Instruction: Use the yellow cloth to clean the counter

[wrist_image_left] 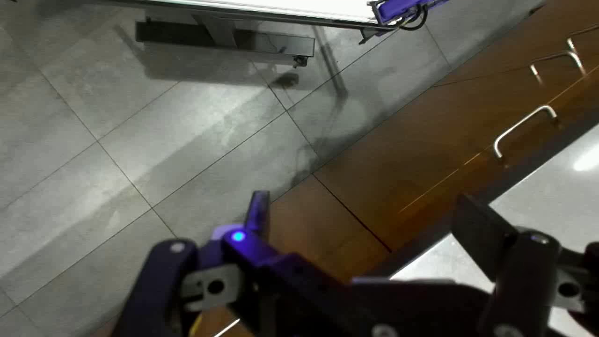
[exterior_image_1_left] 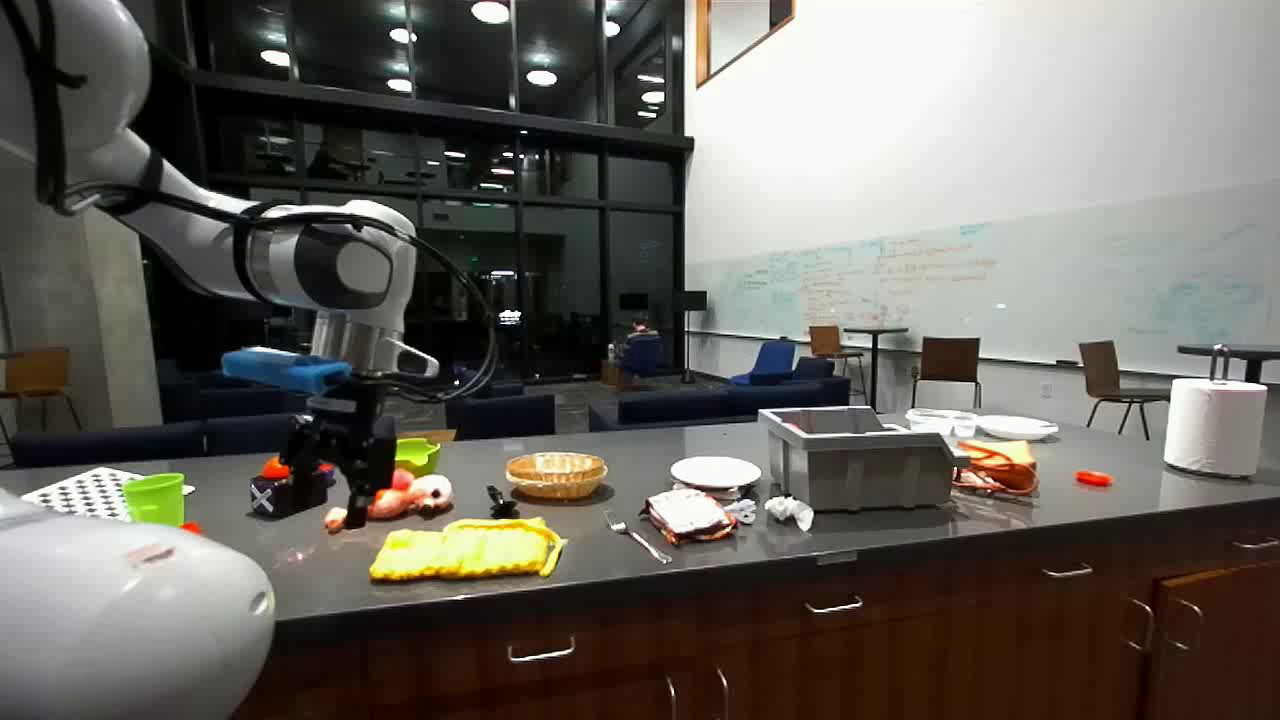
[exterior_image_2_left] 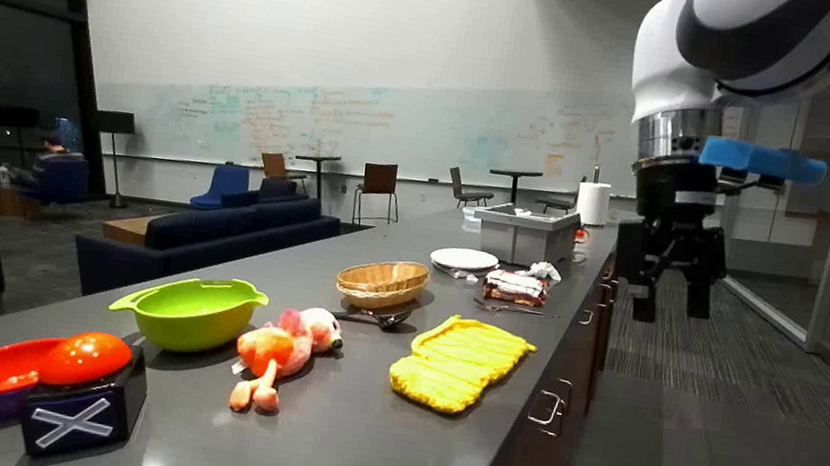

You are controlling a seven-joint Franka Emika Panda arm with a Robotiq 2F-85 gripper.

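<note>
On counter (exterior_image_2_left: 356, 455): gray bin (exterior_image_1_left: 870, 475), contents unclear; wicker basket (exterior_image_1_left: 556, 488). Gripper (exterior_image_2_left: 670, 312) jaws spread apart.

One yellow cloth (exterior_image_2_left: 458, 366), one bin (exterior_image_1_left: 862, 476)

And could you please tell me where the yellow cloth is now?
In an exterior view, the yellow cloth lies left of the picture's centre on the counter, near its drawer-side edge, with a fork just to the right.
</note>
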